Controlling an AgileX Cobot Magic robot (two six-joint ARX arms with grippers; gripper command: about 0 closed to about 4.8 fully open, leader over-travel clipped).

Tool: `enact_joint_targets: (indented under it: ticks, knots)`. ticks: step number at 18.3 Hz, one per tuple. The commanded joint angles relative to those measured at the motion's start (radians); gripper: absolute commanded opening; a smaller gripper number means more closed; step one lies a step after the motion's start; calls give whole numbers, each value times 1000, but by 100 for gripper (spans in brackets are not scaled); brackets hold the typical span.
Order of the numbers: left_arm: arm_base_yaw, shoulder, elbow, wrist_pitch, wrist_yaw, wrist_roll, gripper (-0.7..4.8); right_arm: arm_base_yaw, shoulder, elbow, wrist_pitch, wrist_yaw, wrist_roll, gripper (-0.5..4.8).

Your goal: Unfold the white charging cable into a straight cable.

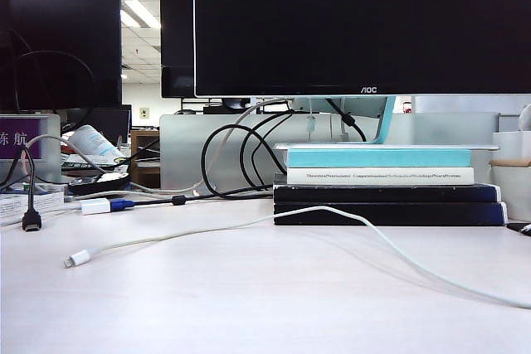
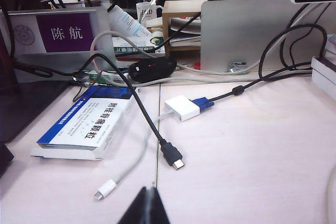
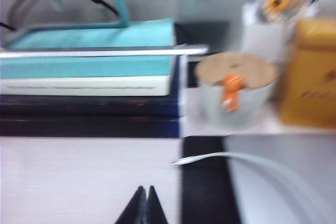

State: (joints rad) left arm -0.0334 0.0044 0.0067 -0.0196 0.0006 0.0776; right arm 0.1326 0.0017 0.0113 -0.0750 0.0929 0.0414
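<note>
Left gripper [image 2: 147, 203] sits low over the pale table [image 1: 274, 304], its dark fingertips pressed together to a point, nothing between them. Right gripper [image 3: 143, 205] shows the same picture: fingers closed tight, empty, hovering above the tabletop in a blurred view. Neither one shows up in the exterior view.

The white charging cable [image 1: 348, 220] lies on the table, well apart from both. It runs from a small white connector end [image 1: 76, 259] on the left, arcs up past the front of the book stack [image 1: 386, 188], then slopes down and off to the right. From the left wrist the white adapter's own connector lies just left of the fingertips; from the right wrist a cable tip [image 3: 181, 161] lies over a dark strip.

Containers now: a clear cup [image 3: 236, 95] with a brown lid and an orange tab stands beside a yellow box [image 3: 310, 77]; contents I cannot tell. A blue-and-white medicine box [image 2: 86, 124] lies flat, closed.

Around it: a white adapter block [image 2: 182, 107] with a blue plug, a black cable [image 2: 149, 124] ending in a plug, a purple name plate [image 2: 65, 32], and a big AOC monitor [image 1: 365, 22] standing on the books. Office ceiling lights behind.
</note>
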Motion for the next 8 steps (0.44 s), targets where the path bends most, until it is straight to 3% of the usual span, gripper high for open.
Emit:
enact_joint_targets:
  ticks: [1,8]
  knots:
    - [0,-3,1,6,3,0,-5,0,-1,-5,23,19,-47,0]
    - [0,-3,1,6,3,0,-5,0,-1,-5,19,18,-47,0]
